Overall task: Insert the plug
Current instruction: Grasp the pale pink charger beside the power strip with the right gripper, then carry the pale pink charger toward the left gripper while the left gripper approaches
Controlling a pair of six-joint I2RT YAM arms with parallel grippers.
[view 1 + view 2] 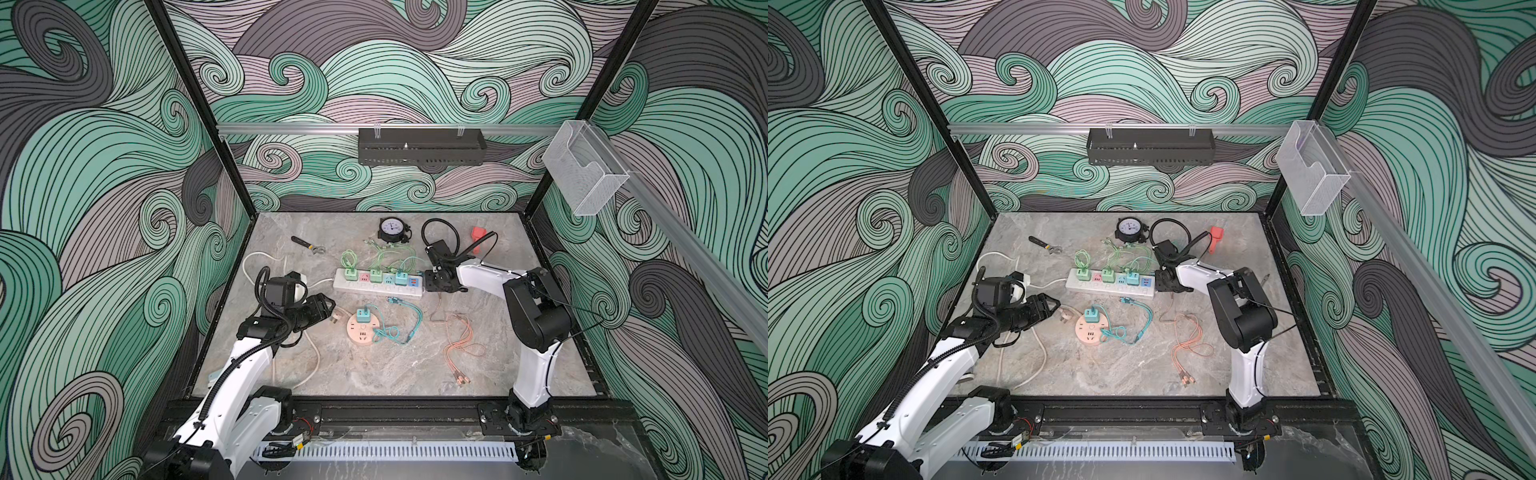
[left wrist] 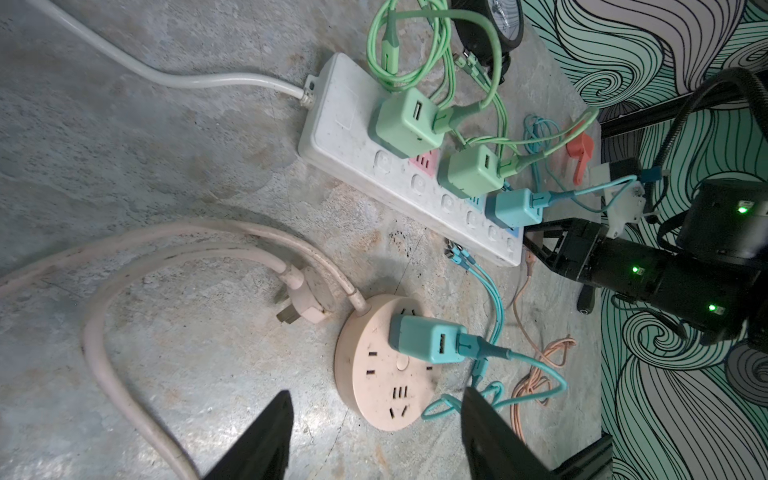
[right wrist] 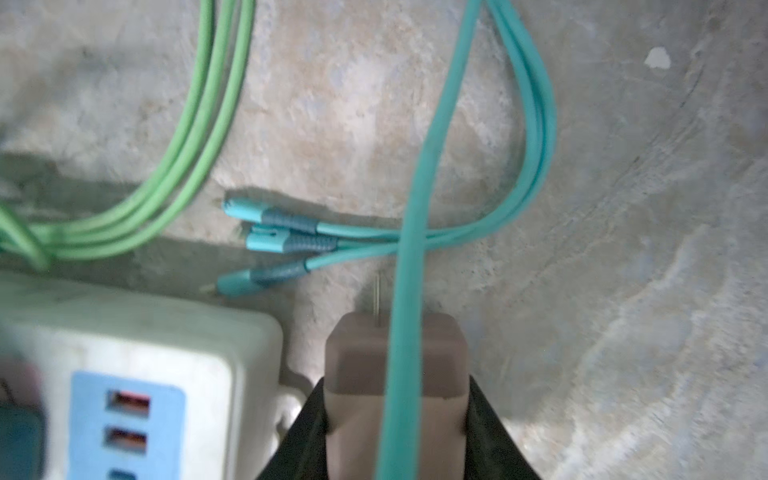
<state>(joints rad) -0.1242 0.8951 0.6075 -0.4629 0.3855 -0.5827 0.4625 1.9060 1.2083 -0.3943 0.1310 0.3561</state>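
Note:
In the right wrist view my right gripper (image 3: 395, 399) is shut on the plug (image 3: 357, 374), a pale pink cube adapter with a thin metal prong at its front. Both fingers press on its sides. A teal cable (image 3: 419, 208) crosses in front of it. In both top views that gripper (image 1: 427, 282) (image 1: 1158, 282) hovers at the right end of the white power strip (image 1: 376, 290) (image 1: 1108, 290) (image 3: 137, 332). My left gripper (image 1: 330, 305) (image 1: 1054, 305) (image 2: 376, 395) is open and holds nothing. It stands beside the round pink socket (image 1: 361, 332) (image 2: 382, 386).
A pink three-prong plug (image 1: 337, 318) (image 2: 309, 299) lies loose left of the round socket. Green and teal adapters fill several strip outlets. Peach cables (image 1: 461, 340) coil at the front right. A gauge (image 1: 392, 229), a wrench (image 1: 307, 245) and a red object (image 1: 478, 237) lie behind.

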